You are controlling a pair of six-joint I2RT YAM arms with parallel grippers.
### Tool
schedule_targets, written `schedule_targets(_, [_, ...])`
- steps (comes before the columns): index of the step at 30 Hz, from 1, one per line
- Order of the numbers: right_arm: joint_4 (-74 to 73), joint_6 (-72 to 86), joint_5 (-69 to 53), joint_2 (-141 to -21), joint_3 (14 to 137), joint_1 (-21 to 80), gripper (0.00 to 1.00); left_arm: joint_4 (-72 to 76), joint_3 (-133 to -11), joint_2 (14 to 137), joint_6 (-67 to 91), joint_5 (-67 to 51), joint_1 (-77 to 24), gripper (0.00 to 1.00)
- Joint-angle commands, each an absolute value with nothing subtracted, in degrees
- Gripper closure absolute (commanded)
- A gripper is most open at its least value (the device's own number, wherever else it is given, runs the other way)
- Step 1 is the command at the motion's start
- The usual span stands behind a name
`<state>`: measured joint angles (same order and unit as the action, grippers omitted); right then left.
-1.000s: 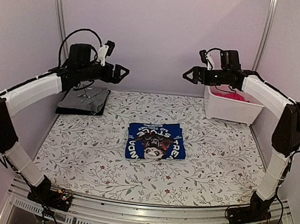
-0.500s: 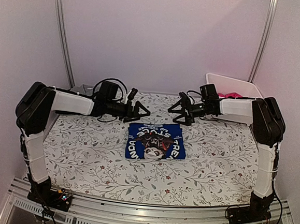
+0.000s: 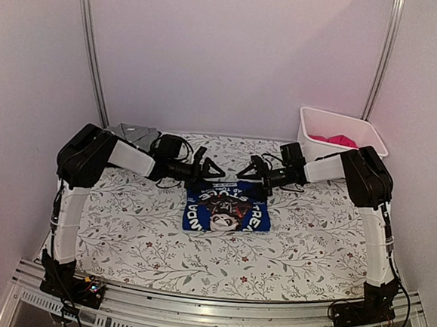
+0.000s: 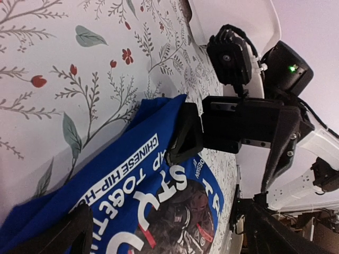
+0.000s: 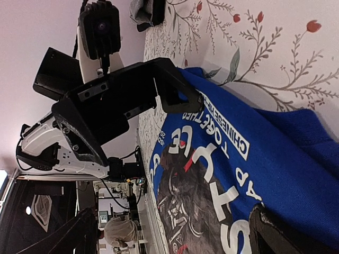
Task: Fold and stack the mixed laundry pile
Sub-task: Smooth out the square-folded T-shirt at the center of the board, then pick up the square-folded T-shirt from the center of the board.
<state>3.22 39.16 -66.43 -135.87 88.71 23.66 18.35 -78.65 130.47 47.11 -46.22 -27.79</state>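
Blue garment (image 3: 226, 207) lies folded, print up, mid-table. Left gripper (image 3: 206, 170) and right gripper (image 3: 252, 170) are both spread wide and empty, low over its far edge, left by the far-left corner, right by the far-right, tips facing each other. Whether they touch the cloth I cannot tell. Likely step: grip the far edge. Do it well by biting every layer at both corners together and lifting level so the fold holds. Grey shirt (image 3: 134, 134) sits at the table's (image 3: 122, 232) far-left corner; pink garment (image 3: 338, 140) in the white bin (image 3: 312, 122) far-right.
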Motion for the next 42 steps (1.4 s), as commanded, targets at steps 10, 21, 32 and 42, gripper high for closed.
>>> schedule_targets(10, [3.8, 39.1, -70.1, -116.4, 75.7, 22.7, 0.01, 11.3, -68.7, 109.7, 38.2, -50.3, -27.0, 0.0])
schedule_targets(21, [2.0, 38.1, -74.1, -117.1, 69.5, 30.8, 0.01, 25.0, -55.3, 107.8, 48.2, -49.9, -39.9, 0.0])
schedule_targets(32, [2.1, 35.1, -70.8, -129.4, 59.4, 26.5, 0.01, 44.2, -39.7, 117.0, 60.8, -45.1, -34.8, 0.0])
schedule_targets(42, [-4.9, 28.9, -67.5, -112.2, 55.3, 23.9, 0.01, 22.2, -40.5, 98.0, 44.5, -38.4, -31.5, 0.0])
